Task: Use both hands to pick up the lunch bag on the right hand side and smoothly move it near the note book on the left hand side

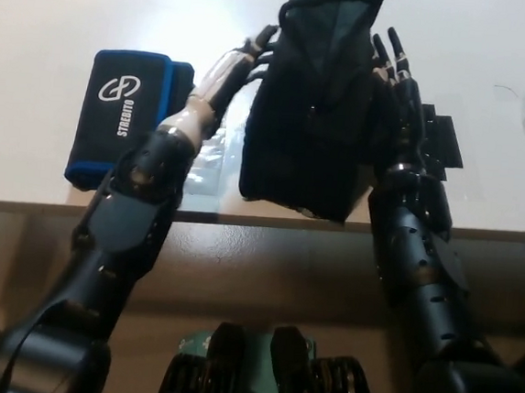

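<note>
Bag (311, 109) still on the table, being slid left by right hand (397, 75), left hand's fingertips at its left side. Not yet beside notebook (127, 116).

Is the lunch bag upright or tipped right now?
Upright, leaning slightly: the lunch bag stands tall between the left hand and right hand, one at each side.

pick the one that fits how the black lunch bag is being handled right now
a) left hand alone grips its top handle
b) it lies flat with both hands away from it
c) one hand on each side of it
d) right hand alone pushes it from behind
c: the black lunch bag stands upright with the left hand against its left side and the right hand against its right side.
</note>
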`<action>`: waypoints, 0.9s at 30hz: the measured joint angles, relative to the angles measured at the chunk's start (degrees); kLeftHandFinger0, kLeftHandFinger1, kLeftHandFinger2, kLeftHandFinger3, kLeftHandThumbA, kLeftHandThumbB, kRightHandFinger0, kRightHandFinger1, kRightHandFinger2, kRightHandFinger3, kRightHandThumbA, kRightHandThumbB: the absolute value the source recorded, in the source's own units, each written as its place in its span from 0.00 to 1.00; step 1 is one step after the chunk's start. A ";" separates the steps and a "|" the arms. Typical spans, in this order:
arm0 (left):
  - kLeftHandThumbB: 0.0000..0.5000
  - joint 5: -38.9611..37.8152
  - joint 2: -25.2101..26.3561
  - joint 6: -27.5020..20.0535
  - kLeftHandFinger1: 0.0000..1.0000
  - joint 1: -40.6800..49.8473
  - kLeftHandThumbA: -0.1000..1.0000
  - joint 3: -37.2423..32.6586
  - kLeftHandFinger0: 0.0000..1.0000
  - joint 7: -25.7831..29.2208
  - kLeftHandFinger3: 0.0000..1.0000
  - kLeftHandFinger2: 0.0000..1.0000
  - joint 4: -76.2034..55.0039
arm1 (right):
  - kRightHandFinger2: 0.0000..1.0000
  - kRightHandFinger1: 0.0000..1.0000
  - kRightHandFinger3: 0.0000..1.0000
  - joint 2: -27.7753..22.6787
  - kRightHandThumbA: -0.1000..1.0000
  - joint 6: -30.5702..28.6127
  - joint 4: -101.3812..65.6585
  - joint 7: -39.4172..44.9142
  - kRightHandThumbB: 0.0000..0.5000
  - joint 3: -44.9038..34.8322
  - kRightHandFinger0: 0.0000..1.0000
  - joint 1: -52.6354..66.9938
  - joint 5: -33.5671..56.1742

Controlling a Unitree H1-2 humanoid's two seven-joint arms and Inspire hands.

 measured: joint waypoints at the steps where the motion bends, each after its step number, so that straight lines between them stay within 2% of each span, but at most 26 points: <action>1: 0.53 -0.07 0.40 0.07 1.00 0.67 1.00 0.30 1.00 0.00 1.00 1.00 -1.00 | 1.00 1.00 1.00 0.26 1.00 -0.16 0.52 0.00 0.40 0.02 1.00 -0.28 -0.10; 9: 0.57 -1.73 4.11 0.44 1.00 4.29 1.00 4.26 1.00 0.01 1.00 1.00 -7.60 | 1.00 1.00 1.00 1.89 1.00 -0.64 4.38 0.01 0.40 0.16 1.00 -2.98 -0.75; 10: 0.55 -1.96 4.40 0.49 1.00 4.59 1.00 4.71 1.00 -0.01 1.00 1.00 -7.95 | 1.00 1.00 1.00 2.02 1.00 -0.67 4.76 0.01 0.42 0.16 1.00 -3.22 -0.83; 14: 0.61 -3.39 5.74 1.04 1.00 6.09 1.00 6.29 1.00 -0.05 1.00 1.00 -10.13 | 1.00 1.00 1.00 2.93 1.00 -1.08 6.50 0.01 0.41 0.45 1.00 -4.30 -1.60; 18: 0.59 -4.44 6.43 1.84 1.00 6.54 1.00 6.98 1.00 -0.14 1.00 1.00 -10.88 | 1.00 1.00 1.00 3.72 1.00 -1.70 7.78 0.02 0.43 1.03 1.00 -5.00 -2.16; 24: 0.64 -5.40 6.70 2.69 1.00 6.72 1.00 7.32 1.00 -0.28 1.00 1.00 -13.03 | 1.00 1.00 1.00 4.47 1.00 -2.25 9.39 0.12 0.44 1.18 1.00 -5.98 -2.57; 27: 0.63 -5.74 6.71 2.93 1.00 6.96 1.00 7.45 1.00 -0.28 1.00 1.00 -13.86 | 1.00 1.00 1.00 4.71 1.00 -2.48 10.14 0.12 0.45 1.17 1.00 -6.44 -2.66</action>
